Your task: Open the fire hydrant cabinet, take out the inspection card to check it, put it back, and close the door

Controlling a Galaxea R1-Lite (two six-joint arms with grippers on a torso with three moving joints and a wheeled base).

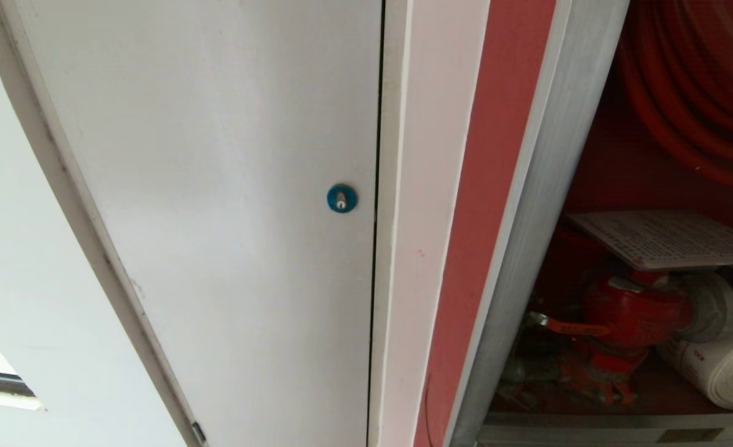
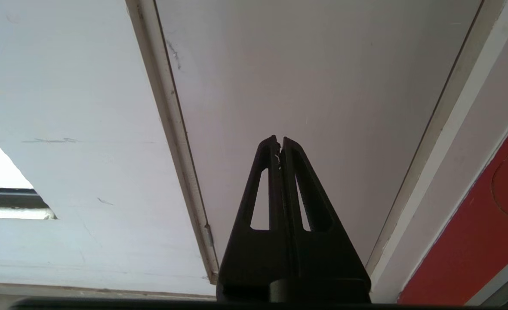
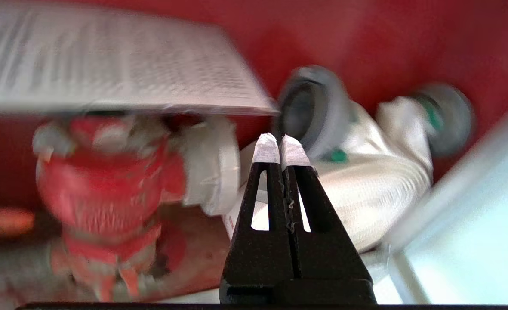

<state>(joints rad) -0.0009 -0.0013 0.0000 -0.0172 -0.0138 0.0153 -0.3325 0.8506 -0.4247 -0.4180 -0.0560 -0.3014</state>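
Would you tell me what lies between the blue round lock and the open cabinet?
In the head view, a white frame strip, a red strip, then the cabinet's brushed silver post, right of the lock.

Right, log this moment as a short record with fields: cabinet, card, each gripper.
cabinet: fire hydrant cabinet stands open, its red inside in view
card: inspection card lies flat above the hydrant valve, not held
hose: white rolled hose beside the valve
right gripper: shut, empty, pointing into the cabinet
left gripper: shut, empty, facing the white panel
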